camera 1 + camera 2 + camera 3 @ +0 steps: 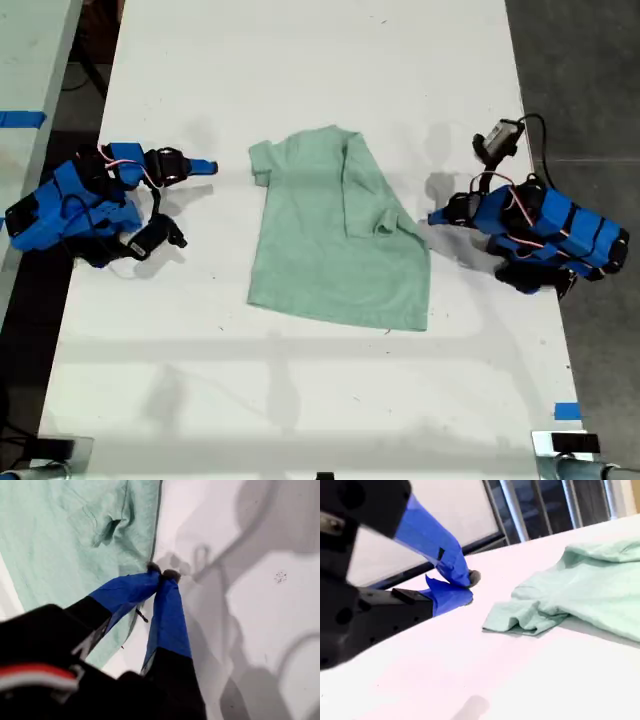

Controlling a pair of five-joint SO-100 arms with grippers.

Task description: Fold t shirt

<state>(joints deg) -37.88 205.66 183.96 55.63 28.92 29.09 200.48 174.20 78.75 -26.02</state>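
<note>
Shirt [335,235] on table [300,400], between both closed claws, touching neither.

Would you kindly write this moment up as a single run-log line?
t shirt: flat on table, one sleeve folded in | my first gripper: shut, empty, at shirt edge | my second gripper: shut, empty, apart from shirt

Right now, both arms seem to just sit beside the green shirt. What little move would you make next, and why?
Probably I'd open my second gripper and ease it toward the flat sleeve on the exterior view's left. The t shirt is only half folded: the other sleeve is already turned in. My first gripper sits shut at the far edge, holding nothing.
</note>
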